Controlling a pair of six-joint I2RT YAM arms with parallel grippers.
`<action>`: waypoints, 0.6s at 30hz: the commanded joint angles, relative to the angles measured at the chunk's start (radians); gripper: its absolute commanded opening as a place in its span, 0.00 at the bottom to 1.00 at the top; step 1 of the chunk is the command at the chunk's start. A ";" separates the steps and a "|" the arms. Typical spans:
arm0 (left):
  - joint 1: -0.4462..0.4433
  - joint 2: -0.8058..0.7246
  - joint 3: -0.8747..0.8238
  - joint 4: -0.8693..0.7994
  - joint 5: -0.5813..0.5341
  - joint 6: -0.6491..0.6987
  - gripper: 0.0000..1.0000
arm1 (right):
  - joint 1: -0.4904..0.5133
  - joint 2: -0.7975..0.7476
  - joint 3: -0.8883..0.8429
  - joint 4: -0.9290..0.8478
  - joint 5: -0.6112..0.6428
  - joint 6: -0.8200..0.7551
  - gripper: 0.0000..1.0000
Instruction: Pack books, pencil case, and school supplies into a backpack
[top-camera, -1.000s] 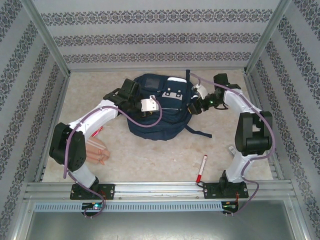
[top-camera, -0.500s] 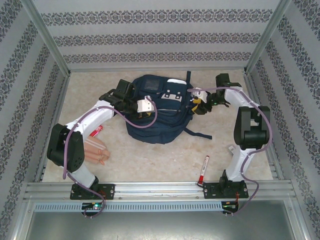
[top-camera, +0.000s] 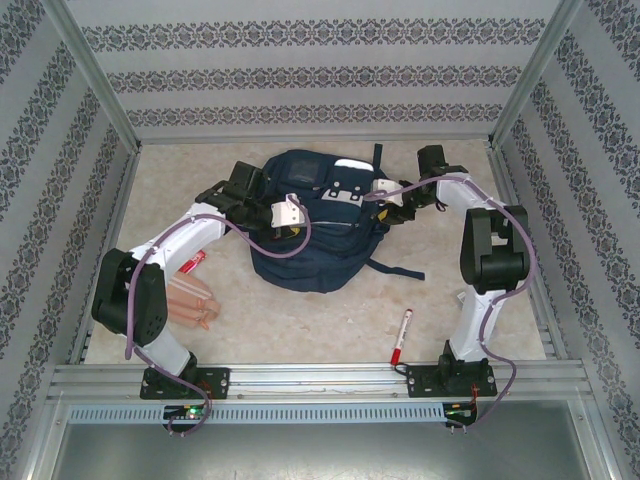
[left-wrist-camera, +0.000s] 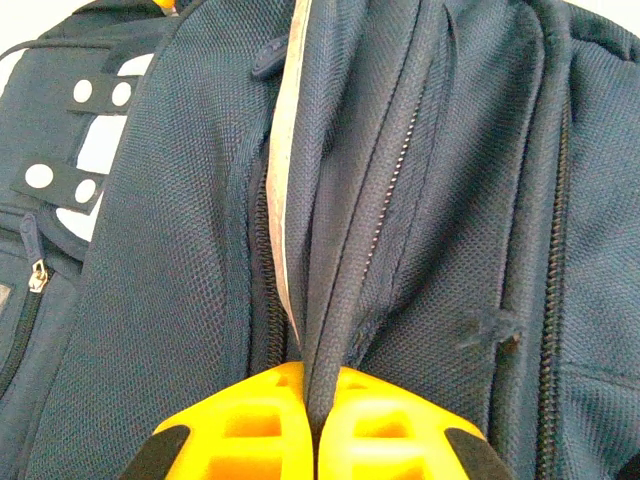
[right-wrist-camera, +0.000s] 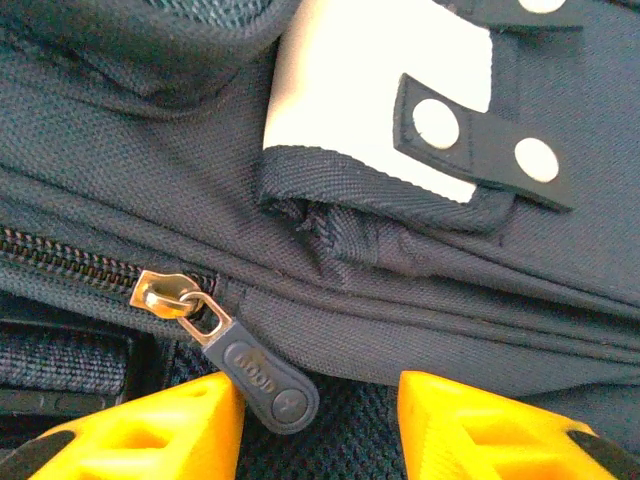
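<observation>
Backpack (top-camera: 315, 235): navy fabric with white patches, lying flat at mid-table toward the far side, dark straps trailing off its near right. In the left wrist view, a fold of mesh-weave fabric beside a zip line stands up in a pinched ridge, with a pale stripe alongside. In the right wrist view, the metal zip slider (right-wrist-camera: 165, 297) has a dark rubber pull tab (right-wrist-camera: 262, 385) angled down-right.

Pencil case (top-camera: 192, 303): peach-pink and ribbed, flat on the table near-left, well apart from the backpack.

Marker (top-camera: 401, 336): white barrel, red cap at the near end, lying near-right.
</observation>
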 joint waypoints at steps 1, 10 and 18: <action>0.017 -0.057 0.000 0.095 0.107 -0.036 0.00 | 0.022 0.039 0.023 -0.056 0.006 -0.068 0.41; 0.030 -0.040 0.012 0.141 0.103 -0.129 0.00 | 0.050 -0.010 -0.034 -0.005 0.027 -0.064 0.12; 0.030 -0.014 0.040 0.070 -0.023 -0.221 0.00 | 0.046 -0.135 -0.082 0.026 0.074 -0.077 0.07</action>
